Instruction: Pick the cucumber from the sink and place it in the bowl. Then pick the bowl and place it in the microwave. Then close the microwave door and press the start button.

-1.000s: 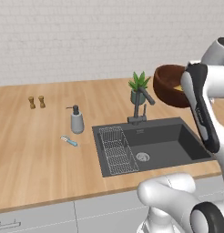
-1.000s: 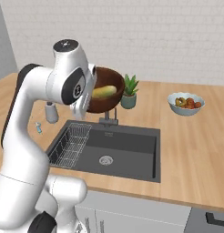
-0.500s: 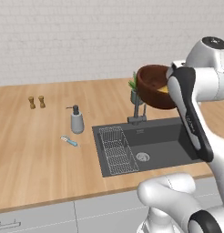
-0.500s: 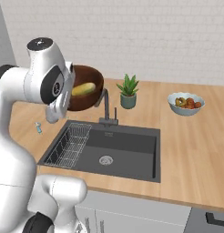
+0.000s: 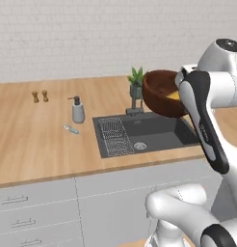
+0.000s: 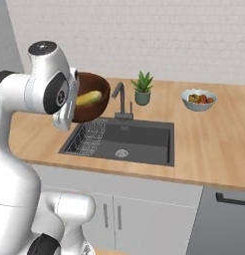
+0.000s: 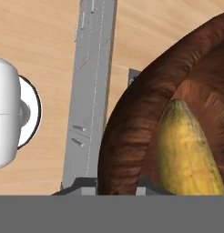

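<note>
The dark brown wooden bowl [image 5: 160,94] [image 6: 93,110] hangs tilted in the air over the sink [image 5: 159,129] [image 6: 139,142]. My gripper [image 7: 116,184] is shut on its rim [image 7: 125,136], one finger inside and one outside. The yellow cucumber [image 7: 186,150] [image 6: 88,97] [image 5: 173,96] lies inside the bowl. My white arm covers the gripper in both base views. The microwave and its door are out of view.
In the sink lie a wire rack [image 5: 113,136] [image 6: 89,135] and a drain; a dark tap [image 6: 122,99] and a potted plant [image 5: 136,82] [image 6: 143,87] stand behind. On the counter are a soap dispenser [image 5: 78,110], two shakers [image 5: 39,96] and a fruit bowl [image 6: 198,98].
The whole picture has shifted: the base has backed away, so cabinet fronts now show. The arm has swung the held bowl leftward over the sink's edge; the grip is unchanged.
</note>
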Motion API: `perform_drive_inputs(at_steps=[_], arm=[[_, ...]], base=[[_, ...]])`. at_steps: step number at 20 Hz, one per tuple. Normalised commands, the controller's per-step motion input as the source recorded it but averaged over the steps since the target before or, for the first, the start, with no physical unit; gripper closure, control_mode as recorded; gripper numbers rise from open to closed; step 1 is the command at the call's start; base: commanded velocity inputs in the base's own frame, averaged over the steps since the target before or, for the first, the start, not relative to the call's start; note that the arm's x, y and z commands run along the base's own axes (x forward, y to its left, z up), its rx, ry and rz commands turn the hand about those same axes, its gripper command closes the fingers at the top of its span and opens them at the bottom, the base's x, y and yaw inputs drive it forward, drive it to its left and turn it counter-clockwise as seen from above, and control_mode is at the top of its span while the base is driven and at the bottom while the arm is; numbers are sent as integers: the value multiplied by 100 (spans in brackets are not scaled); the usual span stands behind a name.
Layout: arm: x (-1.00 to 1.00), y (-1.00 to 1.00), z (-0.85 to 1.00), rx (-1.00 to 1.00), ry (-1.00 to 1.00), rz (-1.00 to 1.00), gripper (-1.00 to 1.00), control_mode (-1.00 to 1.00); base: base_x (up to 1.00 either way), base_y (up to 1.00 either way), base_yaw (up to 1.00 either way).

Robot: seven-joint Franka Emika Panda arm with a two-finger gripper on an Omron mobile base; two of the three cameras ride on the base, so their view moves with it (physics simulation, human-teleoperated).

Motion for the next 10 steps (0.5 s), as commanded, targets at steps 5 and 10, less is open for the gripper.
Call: perform_drive_inputs(at_steps=[5, 10], arm=[[0, 0, 0, 0, 0, 0, 100, 100], [0, 0, 0, 0, 0, 0, 100, 100]], base=[[-22, -17, -72], [0, 0, -95]])
